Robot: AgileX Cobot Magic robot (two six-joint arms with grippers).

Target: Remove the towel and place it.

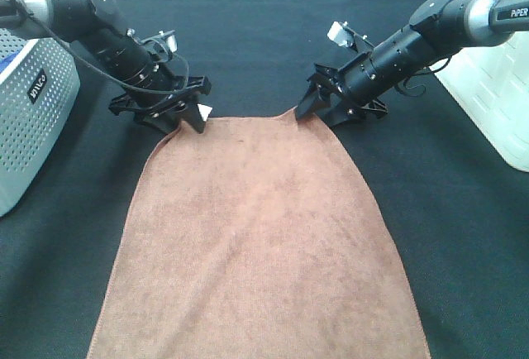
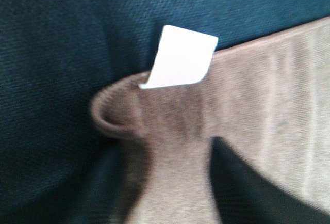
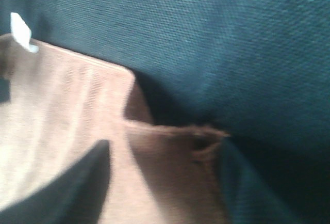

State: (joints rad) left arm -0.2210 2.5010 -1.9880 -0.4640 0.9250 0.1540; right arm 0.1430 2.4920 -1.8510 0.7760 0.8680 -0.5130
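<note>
The brown towel [image 1: 256,235] lies spread flat on the black cloth, reaching from mid-table to the near edge. Its white tag [image 1: 202,112] sticks up at the far left corner. My left gripper [image 1: 187,119] sits on that corner. In the left wrist view the towel [image 2: 268,105] lies loose between the parted fingers [image 2: 247,188], just under the tag [image 2: 180,56]. My right gripper [image 1: 311,111] is at the far right corner. There the towel [image 3: 62,110] folds up between widely spaced fingers [image 3: 77,188], with the jaws standing apart around it.
A grey perforated basket [image 1: 25,119] stands at the left edge, close behind the left arm. A white container [image 1: 496,86] stands at the right edge. The black table cloth [image 1: 248,36] stretches beyond the towel's far edge and along both its sides.
</note>
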